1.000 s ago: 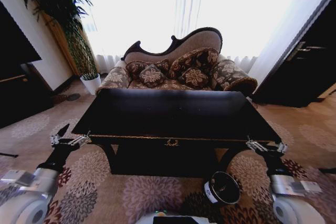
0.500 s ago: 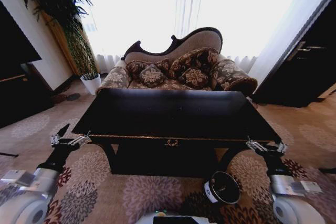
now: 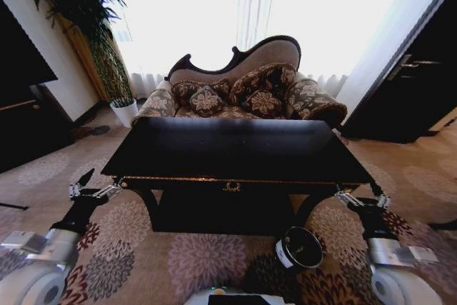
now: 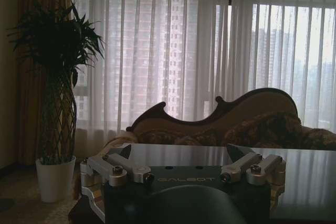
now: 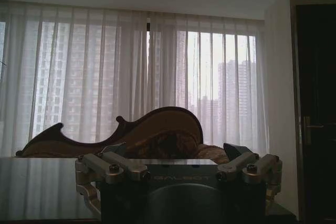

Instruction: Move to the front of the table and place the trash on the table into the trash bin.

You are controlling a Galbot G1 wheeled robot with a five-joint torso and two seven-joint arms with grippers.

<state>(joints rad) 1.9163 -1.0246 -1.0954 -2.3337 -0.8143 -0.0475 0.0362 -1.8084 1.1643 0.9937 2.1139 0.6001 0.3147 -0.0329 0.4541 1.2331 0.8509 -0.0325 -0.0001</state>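
1. The big black surface (image 3: 235, 149) stood in front of the robot, with its long side going from left to right across the room.
2. Its shiny top looked dark, and I could not make out any trash on it.
3. A gold line ran along its front edge, and a small gold emblem (image 3: 231, 186) sat in the middle of the front.
4. The trash bin (image 3: 300, 248) was on the flowery carpet (image 3: 193, 262), near the front right leg of the surface, and much lower than the top.
5. The bin stood upright, with its round open mouth turned up and a white label on its side.
6. The left pincer (image 3: 91, 189) hung low by the front left corner of the surface, and its fingers were apart with nothing between them.
7. The right pincer (image 3: 360, 200) hung low by the front right corner, to the right of the bin, and its fingers were apart too, holding nothing.
8. Both pincers pointed forward at the surface.
9. Behind the surface was a curvy sofa (image 3: 239, 91) with flower cushions.
10. A tall plant (image 3: 86, 19) in a white pot stood to the left of it.
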